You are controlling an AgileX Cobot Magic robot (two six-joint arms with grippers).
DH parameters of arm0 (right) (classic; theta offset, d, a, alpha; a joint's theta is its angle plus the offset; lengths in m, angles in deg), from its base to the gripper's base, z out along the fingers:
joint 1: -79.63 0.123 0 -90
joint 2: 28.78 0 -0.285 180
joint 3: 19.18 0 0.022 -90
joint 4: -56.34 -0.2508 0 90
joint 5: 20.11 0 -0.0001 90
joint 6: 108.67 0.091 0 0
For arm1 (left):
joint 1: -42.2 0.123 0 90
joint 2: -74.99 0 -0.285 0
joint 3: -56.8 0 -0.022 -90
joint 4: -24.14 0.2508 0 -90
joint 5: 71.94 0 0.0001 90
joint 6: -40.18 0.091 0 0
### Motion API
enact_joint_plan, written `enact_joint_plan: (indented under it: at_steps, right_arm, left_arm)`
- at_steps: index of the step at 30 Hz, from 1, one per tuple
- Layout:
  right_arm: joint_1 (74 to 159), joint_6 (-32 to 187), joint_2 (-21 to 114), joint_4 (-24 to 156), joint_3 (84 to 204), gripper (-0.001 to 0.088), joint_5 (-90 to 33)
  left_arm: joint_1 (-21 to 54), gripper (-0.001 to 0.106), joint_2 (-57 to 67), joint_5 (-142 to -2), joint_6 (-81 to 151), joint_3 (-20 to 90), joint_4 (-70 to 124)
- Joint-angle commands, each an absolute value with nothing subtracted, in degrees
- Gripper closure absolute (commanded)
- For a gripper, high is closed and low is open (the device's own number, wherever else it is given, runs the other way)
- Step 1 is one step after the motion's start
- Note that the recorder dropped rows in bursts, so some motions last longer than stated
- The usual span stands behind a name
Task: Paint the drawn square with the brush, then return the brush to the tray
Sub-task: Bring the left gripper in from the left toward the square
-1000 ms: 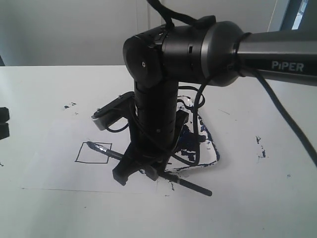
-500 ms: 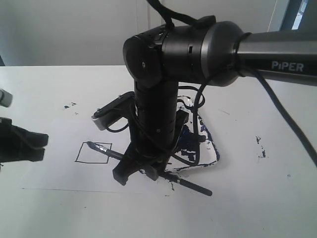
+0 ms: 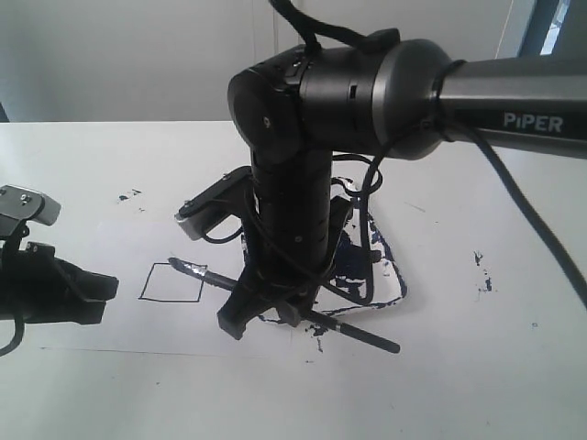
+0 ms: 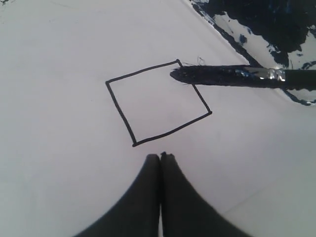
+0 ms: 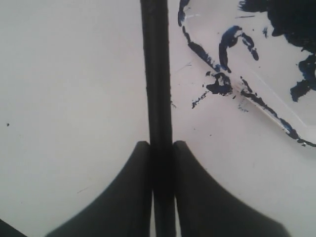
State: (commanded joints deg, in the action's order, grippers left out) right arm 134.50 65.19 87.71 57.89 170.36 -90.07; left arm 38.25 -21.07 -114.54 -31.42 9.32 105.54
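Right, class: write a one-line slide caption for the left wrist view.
Paint-loaded brush at one corner of the blank drawn square, seen past the shut left gripper.

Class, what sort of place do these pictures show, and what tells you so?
Likely a robotics lab bench: a robot arm holding a brush, a paint-smeared tray, and a drawn square.

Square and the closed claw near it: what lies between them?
Only bare paper, seen in the left wrist view, between the left gripper and the square. The brush tip is over the square's far corner.
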Motion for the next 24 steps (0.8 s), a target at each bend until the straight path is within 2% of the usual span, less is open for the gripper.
enact_joint_plan:
  at_steps: [7, 9, 12, 18, 21, 24]
  right_arm:
    - [134.5, 65.19, 87.71, 57.89, 170.36, 0.0868, -90.07]
    - [134.5, 65.19, 87.71, 57.89, 170.36, 0.0868, -90.07]
    - [134.5, 65.19, 87.71, 57.89, 170.36, 0.0868, -90.07]
    - [134.5, 65.19, 87.71, 57.89, 170.36, 0.0868, -90.07]
    - [134.5, 64.95, 87.71, 57.88, 170.36, 0.0868, -90.07]
    - [134.5, 64.34, 87.71, 57.88, 170.36, 0.0868, -90.07]
  left_arm:
    - [38.17, 0.105, -21.18, -113.39, -33.01, 9.32, 112.16]
    - [38.17, 0.1, -21.26, -111.03, -33.28, 9.32, 112.29]
    - [38.17, 0.081, -21.26, -109.28, -33.28, 9.32, 112.29]
    - [38.17, 0.022, -21.26, -102.14, -33.8, 9.32, 110.27]
    - [38.17, 0.011, -21.26, -103.87, -36.29, 9.32, 110.27]
    - [38.17, 0.01, -21.26, -108.91, -36.93, 9.7, 110.13]
